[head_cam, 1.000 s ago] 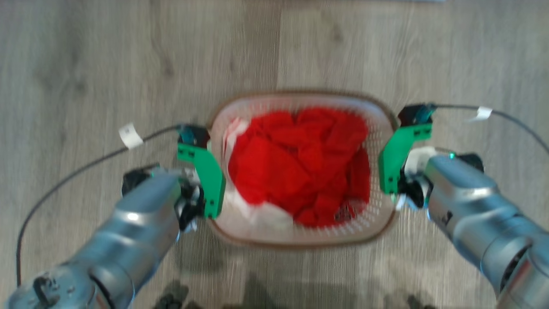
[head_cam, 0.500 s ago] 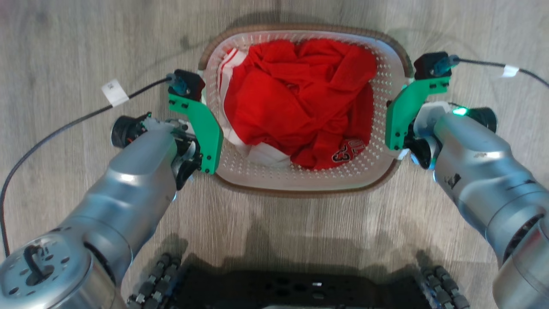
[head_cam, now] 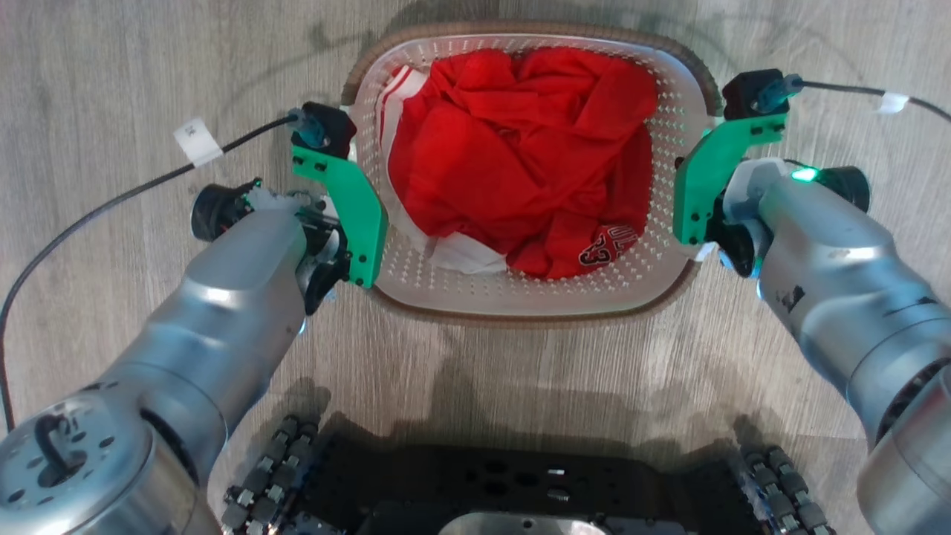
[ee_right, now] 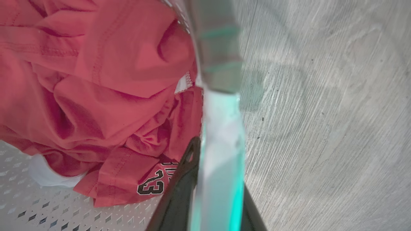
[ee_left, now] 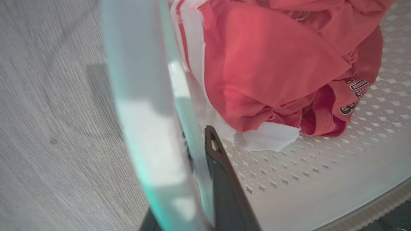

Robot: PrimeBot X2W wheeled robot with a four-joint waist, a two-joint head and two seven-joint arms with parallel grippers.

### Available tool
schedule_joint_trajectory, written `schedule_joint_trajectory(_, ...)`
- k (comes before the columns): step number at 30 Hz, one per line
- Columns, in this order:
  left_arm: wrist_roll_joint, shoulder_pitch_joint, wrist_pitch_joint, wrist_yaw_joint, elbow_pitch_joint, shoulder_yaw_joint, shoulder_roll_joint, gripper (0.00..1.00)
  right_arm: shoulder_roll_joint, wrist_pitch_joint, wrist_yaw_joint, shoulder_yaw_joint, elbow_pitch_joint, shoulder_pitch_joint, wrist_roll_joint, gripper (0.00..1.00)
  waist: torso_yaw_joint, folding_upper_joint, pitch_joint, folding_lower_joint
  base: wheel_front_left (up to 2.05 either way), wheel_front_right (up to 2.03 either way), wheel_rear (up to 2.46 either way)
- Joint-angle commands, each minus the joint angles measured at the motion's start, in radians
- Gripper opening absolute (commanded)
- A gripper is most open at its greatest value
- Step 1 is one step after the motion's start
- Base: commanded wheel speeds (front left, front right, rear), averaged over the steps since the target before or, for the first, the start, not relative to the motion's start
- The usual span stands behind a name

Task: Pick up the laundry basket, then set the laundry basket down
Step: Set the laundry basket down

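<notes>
Laundry basket [head_cam: 520, 318] pinched at both sides, centred ahead of the robot's base [head_cam: 520, 494].
At the basket's 9 o'clock the left gripper [ee_left: 196, 160] is closed astride the side wall, pinching it from inside and out. A red jersey [head_cam: 520, 156] is heaped within. At 3 o'clock the right gripper [ee_right: 218, 166] is clamped likewise. Opposed holds are judged to keep the load level. Whether the basket is lifted cannot be told. A grey wood-grain floor [head_cam: 111, 74] is seen all round, with cables [head_cam: 134, 197] trailed at 10 and 2 o'clock.

A crumpled red jersey [head_cam: 513, 156] lay heaped, white cloth [head_cam: 461, 256] poking from under it, grey wooden floor [head_cam: 111, 74] far around it.
</notes>
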Motion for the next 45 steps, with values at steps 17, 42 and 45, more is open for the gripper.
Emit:
schedule_joint_trajectory(17,0.038,-0.035,-0.023,-0.017,-0.046,0.005,-0.015,0.0,0.01,0.018,0.007,-0.013,-0.014,0.053,-0.024,0.0,0.002,-0.0001,0.02,0.0002,0.0,0.0,0.0)
schedule_joint_trajectory(42,0.015,-0.037,-0.038,-0.005,0.024,0.005,-0.015,1.0,0.015,-0.045,0.007,-0.08,-0.014,0.04,-0.096,1.0,0.008,-0.0001,-0.016,0.0002,0.0,0.0,0.0)
schedule_joint_trajectory(45,0.014,-0.037,-0.036,-0.005,0.028,0.005,-0.015,1.0,0.008,-0.043,0.007,-0.078,-0.014,0.036,-0.111,1.0,0.008,-0.0001,-0.022,0.0002,0.0,0.0,0.0)
